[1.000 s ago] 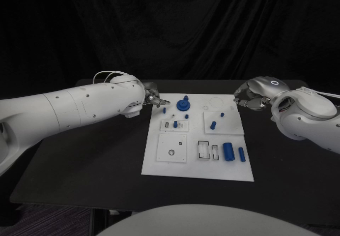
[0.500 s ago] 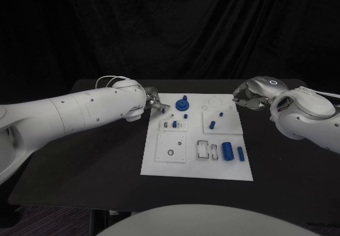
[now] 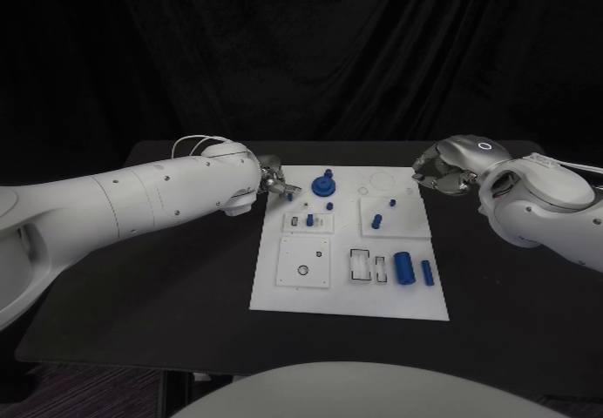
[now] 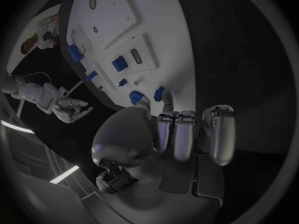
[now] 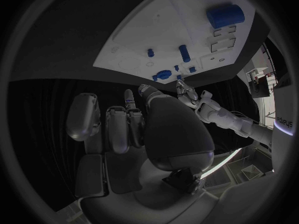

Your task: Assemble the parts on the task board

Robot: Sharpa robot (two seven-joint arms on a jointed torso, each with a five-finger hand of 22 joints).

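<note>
The left hand (image 3: 276, 184), fingers curled and close to a small blue part (image 4: 160, 93), hovers at the task board's (image 3: 350, 296) far-left edge and should grasp it and lower it squarely into its socket, while the right hand (image 3: 440, 178) waits empty, fingers loosely curled.

Black table (image 3: 164, 287) under white plate, matte surface, far edge and near-left corner visible. Dark curtain (image 3: 301, 70) hung in folds behind table, across whole background. Strip of purplish floor (image 3: 101, 383) seen below table's near edge.
</note>
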